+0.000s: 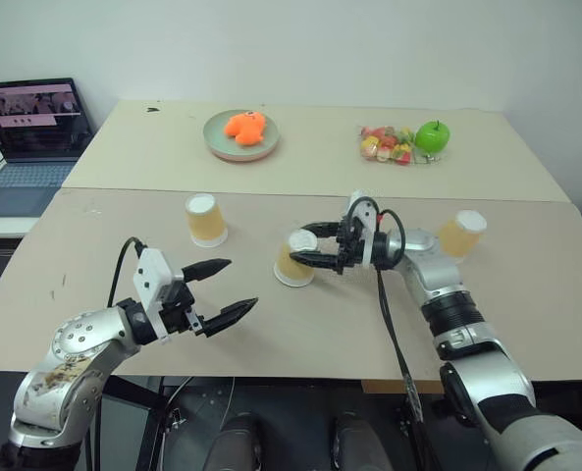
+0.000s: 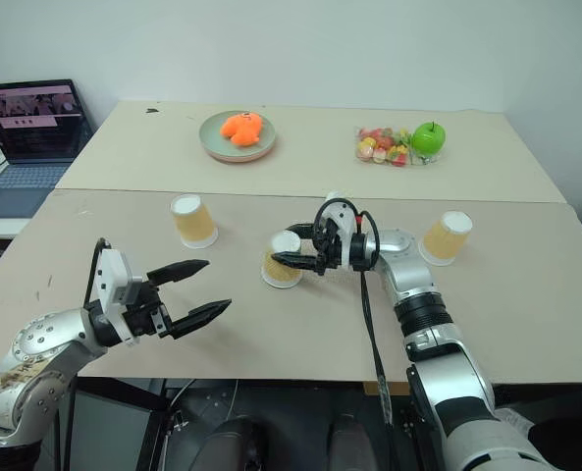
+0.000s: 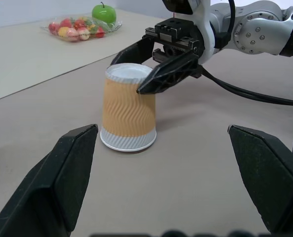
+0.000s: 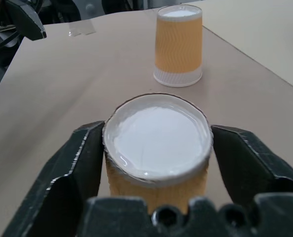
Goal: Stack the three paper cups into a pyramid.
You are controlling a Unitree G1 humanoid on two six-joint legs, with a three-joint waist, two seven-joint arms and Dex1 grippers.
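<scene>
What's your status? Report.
Left gripper open, idle. Right gripper open, straddling middle cup. Left cup, right cup apart, unstacked. Nothing in the way.

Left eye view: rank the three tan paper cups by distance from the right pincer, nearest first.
1. Tan paper cup between the right pincer's fingers, table centre.
2. Tan paper cup to its left.
3. Tan paper cup, far right behind the wrist.

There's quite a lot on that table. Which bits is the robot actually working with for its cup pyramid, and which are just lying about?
Part of the job:
- middle cup, between the right gripper's fingers
- left cup
- right cup

Just lying about:
- plate with an orange thing
- green apple
- bag of sweets
- laptop
</scene>
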